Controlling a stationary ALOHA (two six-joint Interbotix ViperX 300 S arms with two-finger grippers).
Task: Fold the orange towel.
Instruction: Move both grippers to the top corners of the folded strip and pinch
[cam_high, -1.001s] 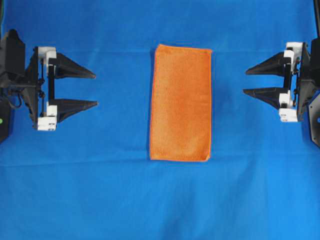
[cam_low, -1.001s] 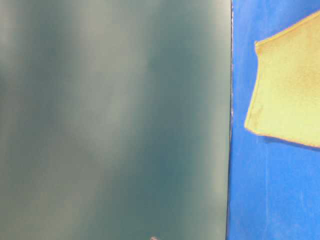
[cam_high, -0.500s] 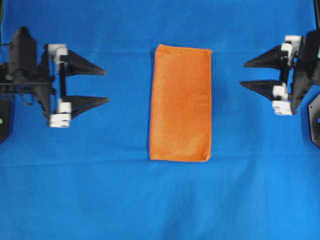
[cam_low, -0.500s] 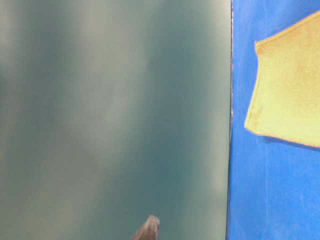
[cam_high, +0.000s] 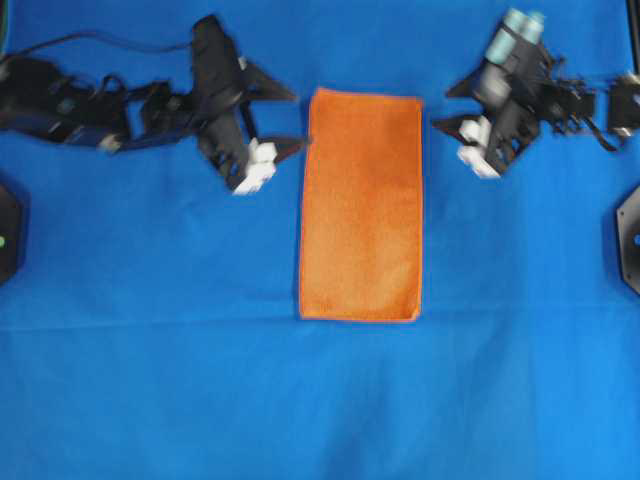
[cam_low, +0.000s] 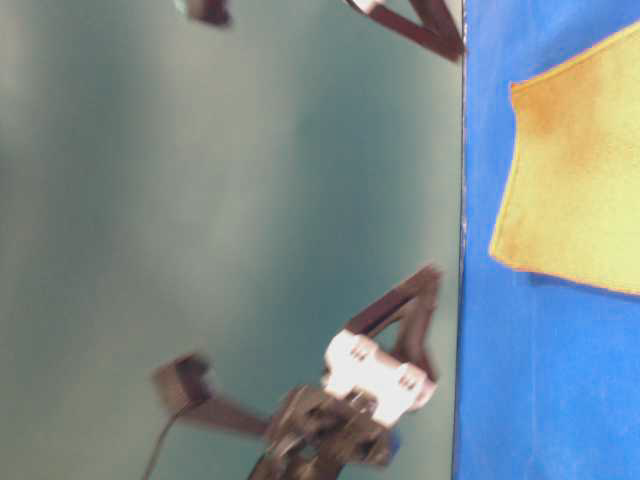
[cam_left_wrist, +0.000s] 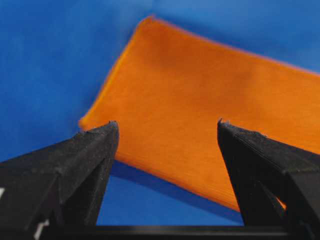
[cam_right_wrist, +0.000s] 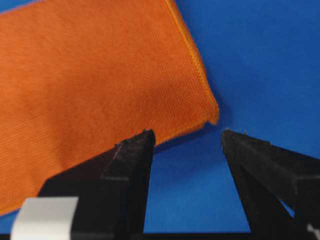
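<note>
The orange towel (cam_high: 362, 205) lies flat on the blue cloth as a long rectangle, its short ends far and near. My left gripper (cam_high: 298, 120) is open at the towel's far left corner. In the left wrist view the towel (cam_left_wrist: 200, 115) has its edge running between the spread fingers of that gripper (cam_left_wrist: 166, 124). My right gripper (cam_high: 442, 110) is open just off the far right corner. In the right wrist view the towel's (cam_right_wrist: 90, 85) corner sits just ahead of this gripper (cam_right_wrist: 187, 133), with blue cloth between its fingers. Neither gripper holds anything.
The blue cloth (cam_high: 150, 380) covers the whole table. Black arm bases sit at the left edge (cam_high: 8, 230) and the right edge (cam_high: 630, 235). A blurred grey-green surface (cam_low: 200, 200) fills most of the table-level view, with the towel (cam_low: 580, 190) at its right.
Both arms have swung inward from the table's sides to the towel's far corners, and are motion-blurred. Both grippers stay open. The towel has not moved.
</note>
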